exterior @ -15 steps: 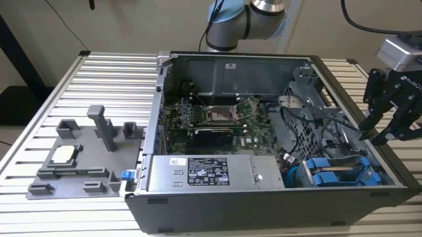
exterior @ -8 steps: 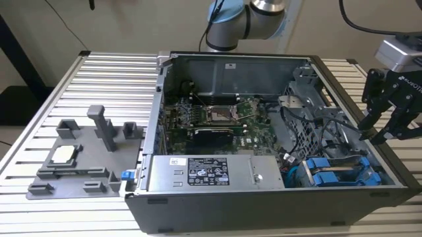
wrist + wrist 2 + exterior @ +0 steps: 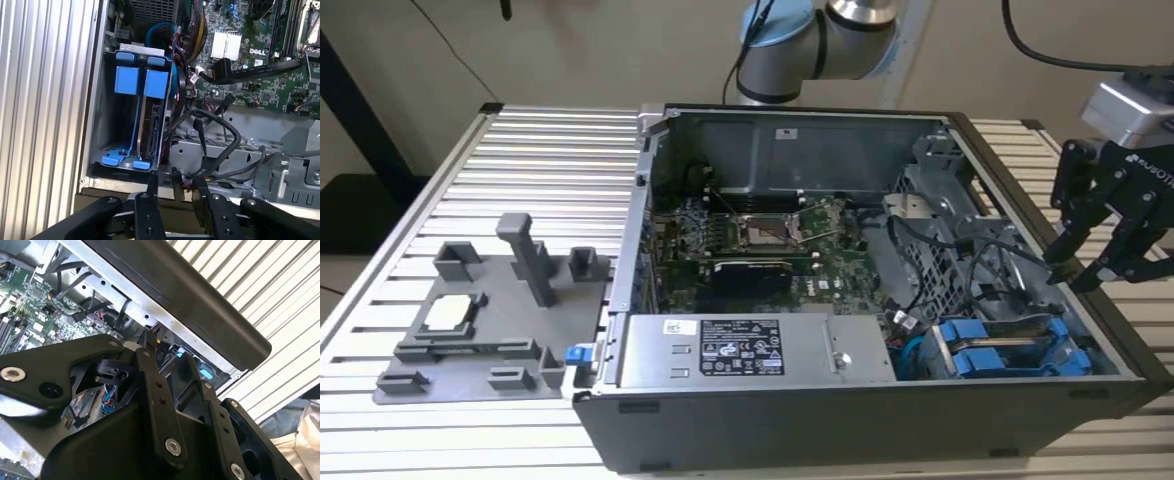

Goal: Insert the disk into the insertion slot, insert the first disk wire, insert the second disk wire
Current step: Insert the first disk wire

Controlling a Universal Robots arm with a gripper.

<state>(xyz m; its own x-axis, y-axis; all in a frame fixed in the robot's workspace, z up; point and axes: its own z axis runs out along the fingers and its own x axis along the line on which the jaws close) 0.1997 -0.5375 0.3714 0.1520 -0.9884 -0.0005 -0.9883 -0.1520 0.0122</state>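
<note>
Down in the near corner of the open computer case, toward the exterior view's right: one disk, seated on edge inside the insertion slot, a bay of grey sheet metal. Shows in the first wrist view as a thin silver-grey slab clipped in glossy bright blue plastic, with two square blue tabs at one end and two blue feet at the other. Close beside it, one bundle of black cables, rubbery and looped, plus one blue cable curling behind.

Near the bay, by the case's wall, one black gripper: two slim fingers set a moderate gap apart. A dark cable end in line with that gap, contact impossible to tell.

Farther in, one green motherboard with one finned silver heatsink. Along the near wall, one grey power supply box carrying one black-and-white sticker, print too small to make out.

Under everything, one ribbed aluminium table. On it, beside the case, one grey plastic fixture plate with several upright blocks.
</note>
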